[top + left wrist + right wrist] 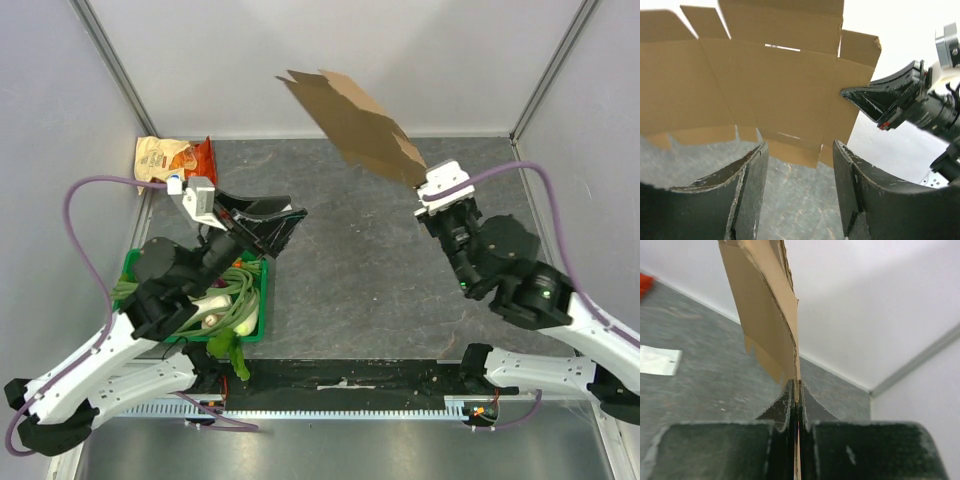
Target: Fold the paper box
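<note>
Right pincer (424, 186) is clamped on the paper box (355, 125) edge, holding it unfolded above the bench (380, 270); left pincer (285, 225) gapes empty facing it, so I reckon next I grab a flap and crease.

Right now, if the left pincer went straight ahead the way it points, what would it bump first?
Probably the paper box, hanging right ahead of the left pincer, pinched at one edge by the right pincer. How far is hard to judge.
</note>
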Controlling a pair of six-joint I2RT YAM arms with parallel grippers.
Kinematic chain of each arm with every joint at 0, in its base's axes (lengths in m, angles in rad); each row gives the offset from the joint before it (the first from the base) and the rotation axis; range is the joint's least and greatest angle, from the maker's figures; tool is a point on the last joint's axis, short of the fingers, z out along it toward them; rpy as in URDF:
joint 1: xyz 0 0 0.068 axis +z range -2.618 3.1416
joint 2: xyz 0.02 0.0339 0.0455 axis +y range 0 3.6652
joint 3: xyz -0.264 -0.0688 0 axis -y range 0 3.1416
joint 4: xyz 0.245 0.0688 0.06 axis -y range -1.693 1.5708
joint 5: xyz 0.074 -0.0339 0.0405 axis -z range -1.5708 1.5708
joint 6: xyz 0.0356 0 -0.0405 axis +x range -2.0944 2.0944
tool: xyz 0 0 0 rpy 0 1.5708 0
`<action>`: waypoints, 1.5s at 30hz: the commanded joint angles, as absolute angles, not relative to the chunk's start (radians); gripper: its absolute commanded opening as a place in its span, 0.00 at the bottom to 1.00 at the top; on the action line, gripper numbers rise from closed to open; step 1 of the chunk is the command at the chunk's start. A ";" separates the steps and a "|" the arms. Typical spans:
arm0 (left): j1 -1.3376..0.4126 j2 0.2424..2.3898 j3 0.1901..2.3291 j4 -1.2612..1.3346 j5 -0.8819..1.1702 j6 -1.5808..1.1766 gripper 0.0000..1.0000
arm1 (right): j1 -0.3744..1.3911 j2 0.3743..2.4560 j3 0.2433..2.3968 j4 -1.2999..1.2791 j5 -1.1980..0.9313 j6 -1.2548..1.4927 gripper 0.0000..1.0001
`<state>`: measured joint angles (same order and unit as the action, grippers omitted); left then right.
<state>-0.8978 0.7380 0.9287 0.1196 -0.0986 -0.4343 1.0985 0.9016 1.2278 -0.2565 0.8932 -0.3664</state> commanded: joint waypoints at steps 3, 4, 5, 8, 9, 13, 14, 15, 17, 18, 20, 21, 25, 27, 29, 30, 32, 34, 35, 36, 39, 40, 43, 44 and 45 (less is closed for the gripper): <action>-0.893 0.709 1.063 -0.034 0.031 -0.066 0.57 | 1.100 0.922 1.538 -0.618 0.425 -0.200 0.00; -0.894 0.710 1.077 -0.044 0.015 -0.058 0.57 | 1.100 0.933 1.564 -0.687 0.413 -0.180 0.00; -0.894 0.710 1.097 -0.064 0.003 -0.048 0.57 | 1.098 0.962 1.589 -0.728 0.400 -0.164 0.00; -0.894 0.710 1.123 -0.089 -0.020 -0.031 0.58 | 1.098 0.985 1.641 -0.873 0.388 -0.088 0.00; -0.893 0.710 1.129 -0.098 -0.012 -0.026 0.59 | 1.098 0.977 1.634 -0.897 0.384 -0.066 0.00; -0.893 0.730 1.169 -0.132 0.001 -0.002 0.63 | 1.100 0.899 1.579 -0.951 0.432 -0.023 0.00; -0.893 0.750 1.183 -0.140 0.036 0.030 0.64 | 1.100 0.875 1.572 -0.957 0.457 -0.018 0.00; -0.894 0.762 1.198 -0.159 0.046 0.038 0.64 | 1.100 0.868 1.569 -0.965 0.509 -0.015 0.00; -0.893 0.817 1.250 -0.170 0.072 0.063 0.66 | 1.098 0.867 1.569 -0.988 0.537 -0.017 0.00; -0.893 0.839 1.264 -0.172 0.101 0.075 0.67 | 1.100 0.867 1.565 -0.994 0.546 -0.020 0.00; -0.888 0.906 1.304 -0.169 0.133 0.110 0.68 | 1.098 0.874 1.560 -0.997 0.540 -0.021 0.00; -0.884 0.928 1.318 -0.166 0.147 0.117 0.70 | 1.098 0.877 1.560 -1.000 0.540 -0.018 0.00; -0.871 1.009 1.403 -0.170 0.273 0.226 0.78 | 1.100 0.871 1.569 -1.037 0.542 -0.011 0.00; -0.871 1.028 1.419 -0.170 0.288 0.271 0.78 | 1.100 0.865 1.578 -1.052 0.528 -0.006 0.00; -0.871 1.034 1.443 -0.184 0.282 0.342 0.79 | 1.098 0.856 1.585 -1.060 0.509 -0.003 0.00; -0.871 1.043 1.480 -0.201 0.284 0.365 0.78 | 1.100 0.856 1.589 -1.063 0.506 -0.003 0.00; -0.871 1.048 1.515 -0.250 0.285 0.414 0.77 | 1.100 0.851 1.594 -1.065 0.503 -0.003 0.00; -0.873 1.039 1.538 -0.259 0.294 0.439 0.77 | 1.100 0.856 1.594 -1.063 0.500 -0.008 0.00; -0.871 1.034 1.540 -0.264 0.320 0.446 0.77 | 1.098 0.857 1.594 -1.065 0.502 -0.008 0.00; -0.871 1.034 1.542 -0.262 0.330 0.451 0.77 | 1.098 0.861 1.592 -1.059 0.502 -0.011 0.00; -0.873 1.046 1.545 -0.271 0.351 0.471 0.78 | 1.100 0.879 1.595 -1.051 0.494 -0.017 0.00; -0.871 1.066 1.549 -0.284 0.363 0.480 0.78 | 1.098 0.887 1.597 -1.048 0.492 -0.021 0.00; -0.871 1.112 1.597 -0.351 0.420 0.492 0.78 | 1.100 0.893 1.600 -1.029 0.480 -0.029 0.00; -0.871 1.143 1.608 -0.363 0.420 0.494 0.78 | 1.098 0.891 1.603 -1.028 0.476 -0.034 0.00; -0.871 1.153 1.623 -0.374 0.419 0.495 0.77 | 1.098 0.887 1.603 -1.020 0.472 -0.035 0.00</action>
